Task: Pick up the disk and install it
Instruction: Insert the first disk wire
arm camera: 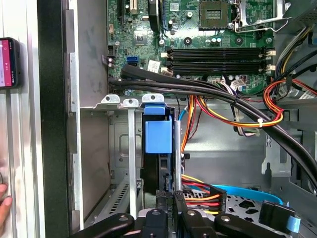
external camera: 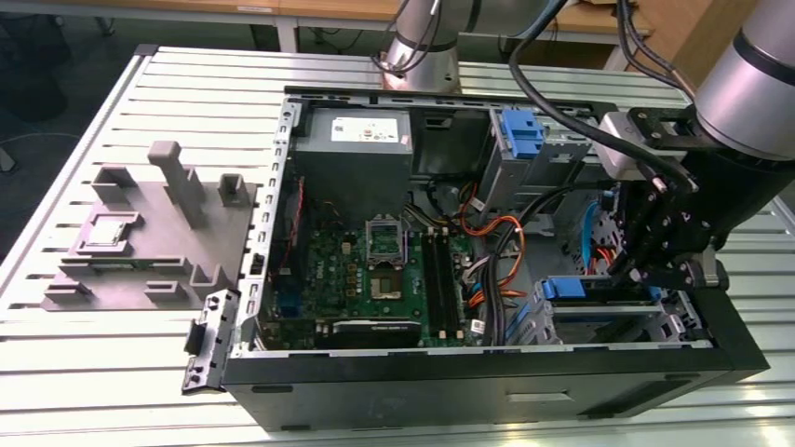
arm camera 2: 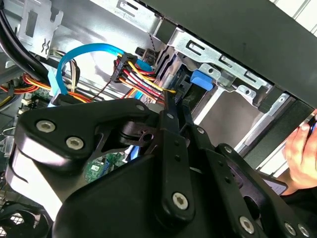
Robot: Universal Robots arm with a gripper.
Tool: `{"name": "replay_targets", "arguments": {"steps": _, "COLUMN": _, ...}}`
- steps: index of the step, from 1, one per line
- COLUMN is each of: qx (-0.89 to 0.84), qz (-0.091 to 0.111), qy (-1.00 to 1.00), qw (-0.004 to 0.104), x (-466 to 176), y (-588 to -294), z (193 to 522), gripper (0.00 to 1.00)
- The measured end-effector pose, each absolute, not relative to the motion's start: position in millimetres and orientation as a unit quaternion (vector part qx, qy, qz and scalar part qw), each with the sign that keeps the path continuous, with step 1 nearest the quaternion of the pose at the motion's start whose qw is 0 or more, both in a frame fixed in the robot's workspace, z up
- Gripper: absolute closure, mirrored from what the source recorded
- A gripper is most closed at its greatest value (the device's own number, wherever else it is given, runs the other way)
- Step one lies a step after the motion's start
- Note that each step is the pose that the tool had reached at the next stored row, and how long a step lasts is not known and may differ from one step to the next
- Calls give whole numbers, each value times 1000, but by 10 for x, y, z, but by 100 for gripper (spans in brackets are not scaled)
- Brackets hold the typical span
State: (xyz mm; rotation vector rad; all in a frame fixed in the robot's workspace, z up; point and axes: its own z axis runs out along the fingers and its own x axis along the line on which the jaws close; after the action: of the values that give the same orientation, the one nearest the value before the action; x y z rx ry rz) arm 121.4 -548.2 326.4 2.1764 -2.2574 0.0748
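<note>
The disk [arm camera: 158,148] stands on its edge in the metal bay [arm camera: 124,148] inside the computer case [external camera: 497,382], part way in. The end effector [arm camera: 171,198] pinches its near edge, jaws narrow. The disk looks stiff, a bit heavy and easy to hurt, so hold it by its blue frame.

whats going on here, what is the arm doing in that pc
The arm has its gripper down inside the open PC case, at the drive bay on the exterior view's right. In the first wrist view the disk stands on edge in the bay, blue carrier showing, with the gripper right at its end. A person's hand rests outside the case.
</note>
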Motion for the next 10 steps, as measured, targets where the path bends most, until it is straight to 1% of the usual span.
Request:
{"name": "replay_targets", "arguments": {"steps": 4, "qx": 694, "qz": 23, "qy": -720, "qw": 2, "x": 1213, "y": -5482, "z": 3268, "gripper": 82}}
{"name": "replay_targets", "arguments": {"steps": 5, "qx": 694, "qz": 23, "qy": -720, "qw": 2, "x": 1214, "y": -5482, "z": 3283, "gripper": 75}}
{"name": "replay_targets", "arguments": {"steps": 7, "qx": 694, "qz": 23, "qy": -720, "qw": 3, "x": 1213, "y": -5482, "z": 3416, "gripper": 75}}
{"name": "replay_targets", "arguments": {"steps": 8, "qx": 694, "qz": 23, "qy": -720, "qw": 3, "x": 1213, "y": -5482, "z": 3415, "gripper": 76}}
{"name": "replay_targets", "arguments": {"steps": 10, "qx": 694, "qz": 23, "qy": -720, "qw": 3, "x": 1213, "y": -5482, "z": 3415, "gripper": 89}}
